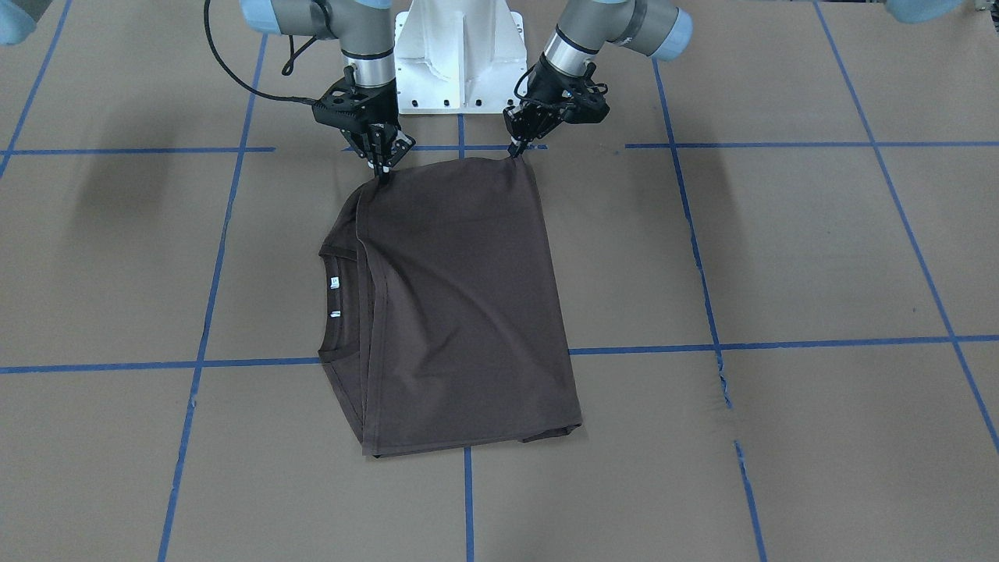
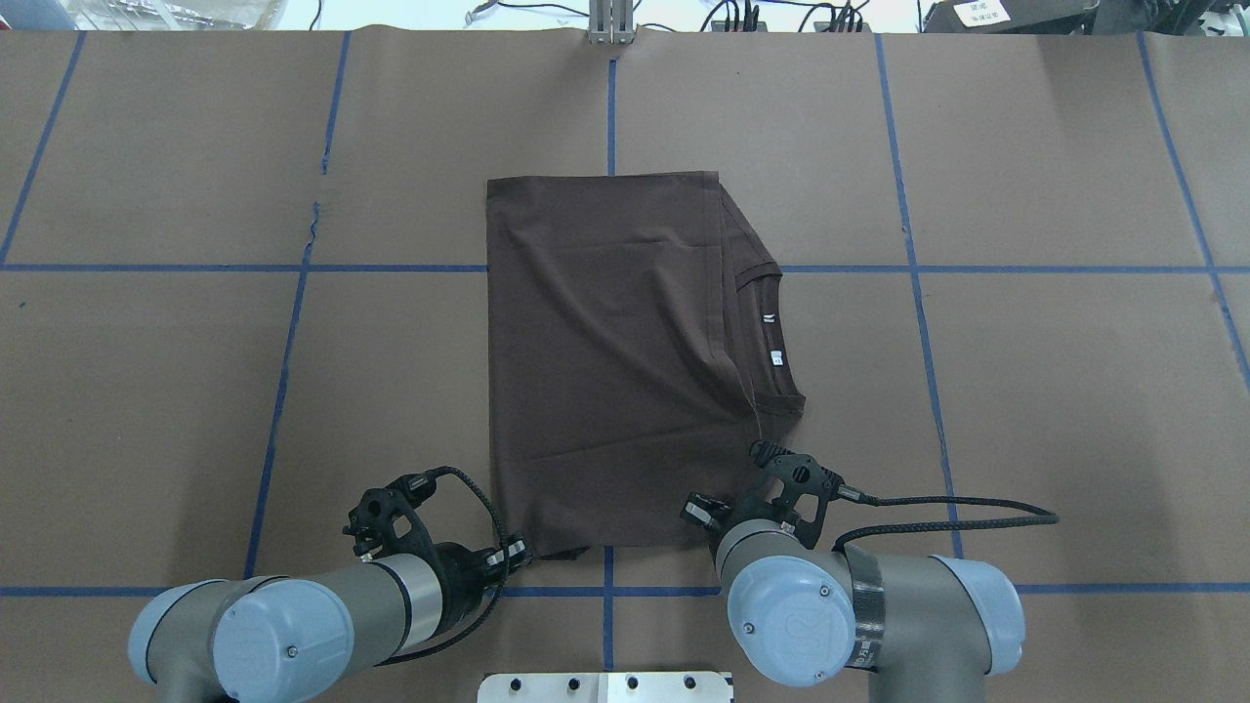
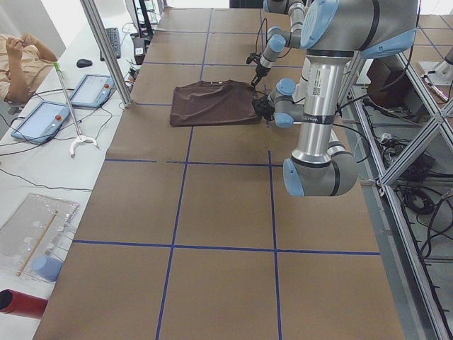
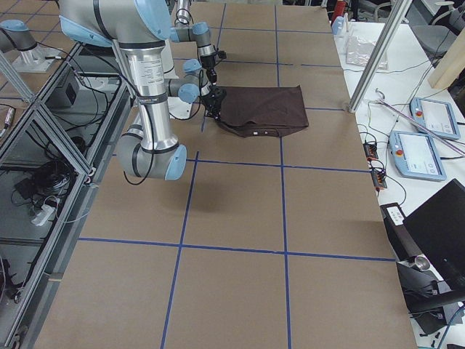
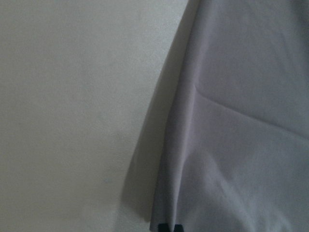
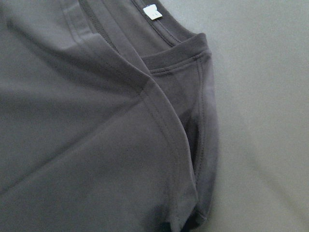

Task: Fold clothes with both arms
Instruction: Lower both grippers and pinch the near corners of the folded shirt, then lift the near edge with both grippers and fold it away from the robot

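left gripper (image 1: 516, 153): pinched closed on robot-side corner of T-shirt (image 1: 460, 312) | right gripper (image 1: 382, 172): pinched closed on other robot-side corner | T-shirt: folded, mid table (image 1: 780, 250), collar toward robot's right

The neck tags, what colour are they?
White; the neck tags of the T-shirt show best in the front-facing view.

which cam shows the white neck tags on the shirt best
Exterior front-facing: both neck tags sit unobstructed inside the T-shirt collar. Overhead shows both too. Right wrist catches one at its top edge; side views make them too small; left wrist shows none.
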Available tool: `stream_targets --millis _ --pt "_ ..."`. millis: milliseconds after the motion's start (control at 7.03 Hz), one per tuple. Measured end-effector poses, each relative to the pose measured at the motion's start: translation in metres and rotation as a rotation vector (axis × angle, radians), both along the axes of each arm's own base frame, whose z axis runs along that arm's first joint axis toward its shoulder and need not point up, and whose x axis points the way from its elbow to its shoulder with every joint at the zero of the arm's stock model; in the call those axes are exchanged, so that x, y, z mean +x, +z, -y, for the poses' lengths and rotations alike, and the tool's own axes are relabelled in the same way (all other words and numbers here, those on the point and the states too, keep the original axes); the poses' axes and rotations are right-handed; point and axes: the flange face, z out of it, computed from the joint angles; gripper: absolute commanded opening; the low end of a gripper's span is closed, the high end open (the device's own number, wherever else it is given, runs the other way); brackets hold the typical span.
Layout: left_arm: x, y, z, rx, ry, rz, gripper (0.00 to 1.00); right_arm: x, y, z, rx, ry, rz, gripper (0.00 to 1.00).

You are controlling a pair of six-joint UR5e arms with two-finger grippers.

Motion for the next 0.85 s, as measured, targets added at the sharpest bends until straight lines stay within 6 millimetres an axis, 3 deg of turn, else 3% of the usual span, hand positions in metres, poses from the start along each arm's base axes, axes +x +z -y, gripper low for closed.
stream_targets --millis 284,427,569,853 --pt "-0.018 -0.020 0.003 0.023 0.013 -0.019 0.00 0.011 -0.016 0.003 0.004 0.007 0.033 0.00" --pt "-0.041 -0.045 0.001 0.033 0.033 -0.028 0.00 0.029 -0.037 0.002 0.007 0.006 0.060 0.00" --pt "-0.070 -0.075 -0.004 0.031 0.058 -0.027 0.00 0.058 -0.064 -0.006 0.006 -0.002 0.081 0.00" --pt "-0.142 -0.129 -0.018 0.006 0.091 -0.015 0.00 0.125 -0.113 -0.040 -0.023 -0.038 0.109 0.00"
